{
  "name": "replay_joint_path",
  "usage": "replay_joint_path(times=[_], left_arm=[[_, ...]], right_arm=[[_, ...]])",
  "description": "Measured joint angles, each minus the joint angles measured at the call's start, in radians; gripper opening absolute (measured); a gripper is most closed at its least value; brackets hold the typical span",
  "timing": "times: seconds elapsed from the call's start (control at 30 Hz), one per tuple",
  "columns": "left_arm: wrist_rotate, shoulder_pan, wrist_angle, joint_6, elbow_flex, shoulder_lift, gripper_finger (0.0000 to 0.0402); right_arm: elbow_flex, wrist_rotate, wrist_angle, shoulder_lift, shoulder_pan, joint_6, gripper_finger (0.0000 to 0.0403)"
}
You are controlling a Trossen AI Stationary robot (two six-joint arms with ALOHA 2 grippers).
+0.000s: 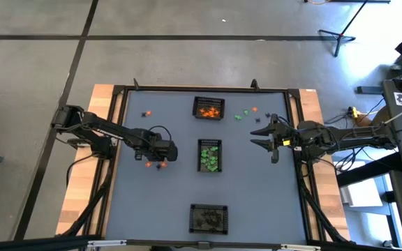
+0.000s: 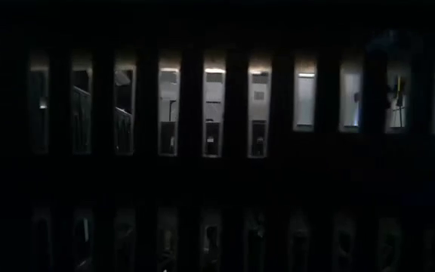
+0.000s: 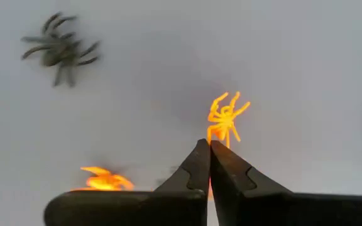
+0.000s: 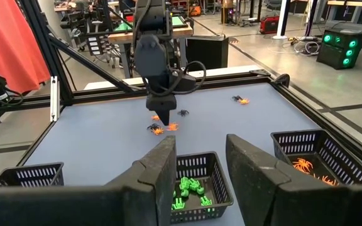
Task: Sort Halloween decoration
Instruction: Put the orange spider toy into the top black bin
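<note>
My left gripper (image 1: 160,162) points down over the table's left half, shut on a tiny orange spider (image 3: 226,117). Beside it on the grey mat lie a black spider (image 3: 60,49) and another orange trinket (image 3: 105,181). The right wrist view shows the same gripper (image 4: 165,120) just above these trinkets (image 4: 158,129). My right gripper (image 1: 262,136) hovers open at the right, touching nothing. Loose green (image 1: 241,115) and orange (image 1: 255,109) trinkets lie near it, and two more (image 1: 146,113) at far left. My left gripper pinches the orange spider by its lower legs (image 3: 217,133) at the very tips of the two fingers, coming from above and pointing down. An orange sliver (image 3: 209,188) shows in the seam between the fingers. The spider's body sticks out beyond the fingertips.
Three small black mesh baskets stand in a row down the table's middle: one with orange pieces (image 1: 209,108) at the far side, one with green pieces (image 1: 209,155) in the centre, and one with dark pieces (image 1: 209,218) at the near edge. A black frame (image 1: 117,94) borders the mat. Dark mesh fills the low view.
</note>
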Motion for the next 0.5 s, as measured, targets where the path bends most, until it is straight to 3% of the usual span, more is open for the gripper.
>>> replay_joint_path(times=[0.17, 0.5], left_arm=[[-0.056, 0.003, -0.012, 0.013, 0.048, -0.012, 0.0000], [-0.124, 0.099, 0.025, 0.268, 0.203, -0.014, 0.0000]], right_arm=[[0.000, 0.000, 0.000, 0.000, 0.000, 0.000, 0.0137], [0.000, 0.000, -0.006, 0.000, 0.000, 0.000, 0.0137]])
